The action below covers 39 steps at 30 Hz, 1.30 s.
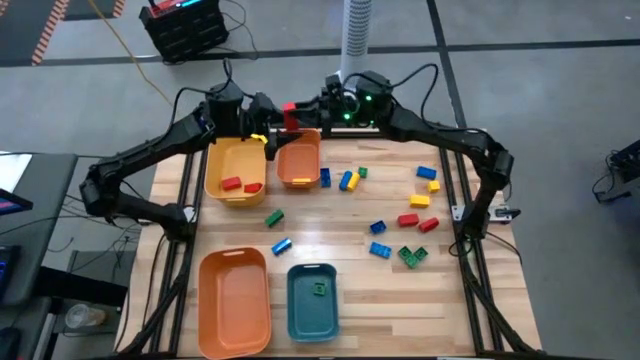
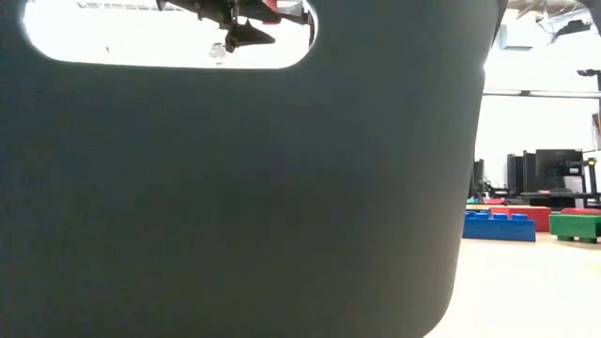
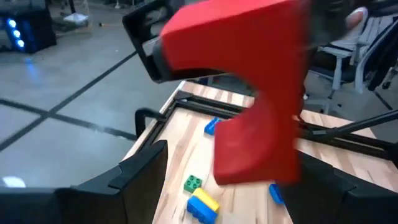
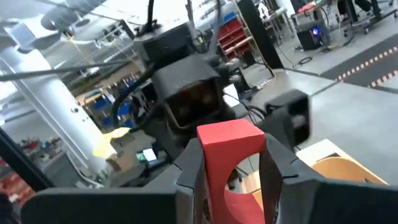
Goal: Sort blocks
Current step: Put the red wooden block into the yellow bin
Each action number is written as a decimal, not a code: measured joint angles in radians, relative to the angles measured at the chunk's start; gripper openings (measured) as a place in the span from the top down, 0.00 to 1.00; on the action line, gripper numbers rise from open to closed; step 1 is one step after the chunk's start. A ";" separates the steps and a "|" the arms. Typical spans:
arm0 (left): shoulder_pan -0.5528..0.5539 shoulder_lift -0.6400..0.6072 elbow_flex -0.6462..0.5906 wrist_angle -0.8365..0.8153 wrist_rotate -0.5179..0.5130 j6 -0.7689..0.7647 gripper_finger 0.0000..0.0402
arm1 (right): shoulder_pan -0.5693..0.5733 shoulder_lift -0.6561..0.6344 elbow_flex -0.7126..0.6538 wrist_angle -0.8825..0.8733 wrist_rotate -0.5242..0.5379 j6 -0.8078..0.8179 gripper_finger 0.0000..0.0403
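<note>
Handover of a red block (image 1: 290, 109) is in hand, judged from how both arms meet above the far edge of the worktop (image 1: 470, 300). The block is pinched between the fingers of the right gripper (image 4: 230, 168), held in the air above the far end of the small orange bin (image 1: 312, 150), just in front of the left gripper (image 1: 262, 122). The fingers of the left gripper are spread wide, with the red block close before them in the left wrist view. Two red blocks (image 1: 240, 185) are already lying in the yellow bin, while most of the remaining blocks (image 1: 405, 222) are scattered over the worktop to the right. For the next move, the spread fingers would probably need to be closed on the block before it is released by the right gripper, then carried over the yellow bin.
</note>
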 joint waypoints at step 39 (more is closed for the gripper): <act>-0.037 0.076 -0.001 0.098 -0.119 -0.149 0.69 | -0.083 -0.009 0.026 -0.222 -0.222 -0.190 0.63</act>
